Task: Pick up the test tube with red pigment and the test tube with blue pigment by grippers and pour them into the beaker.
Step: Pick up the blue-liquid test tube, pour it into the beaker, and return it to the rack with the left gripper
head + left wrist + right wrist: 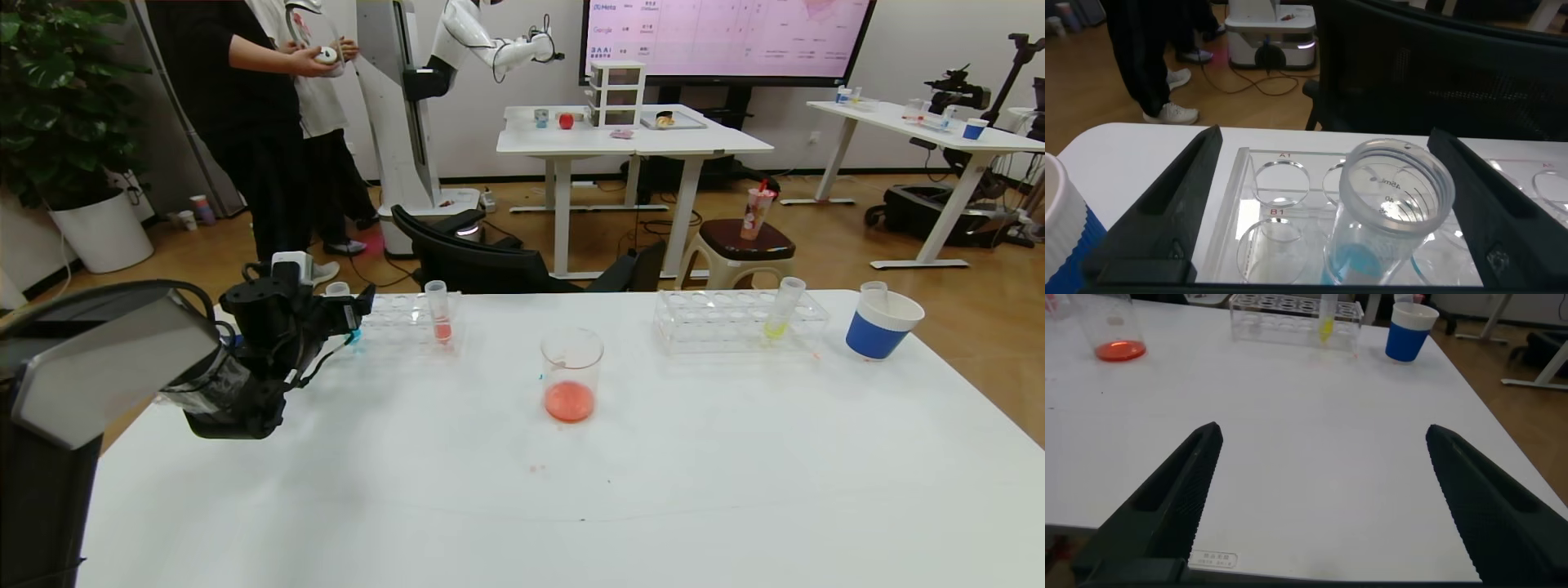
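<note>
White surface carries two clear tube racks: right rack holds a yellow-liquid tube, tilted. Blue cup with white rim just beside that rack, toward the surface's right edge, a clear tube standing in it. Left rack well apart from the right rack. In the background: brown stool with a drink cup, black chair, two people standing, potted plant, wall screen.

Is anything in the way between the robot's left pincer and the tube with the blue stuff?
No, nothing visible. The left pincer is open, and the test tube with blue pigment already stands between its two fingers, upright in the clear rack. The path on to the beaker over the white table looks free too.
</note>
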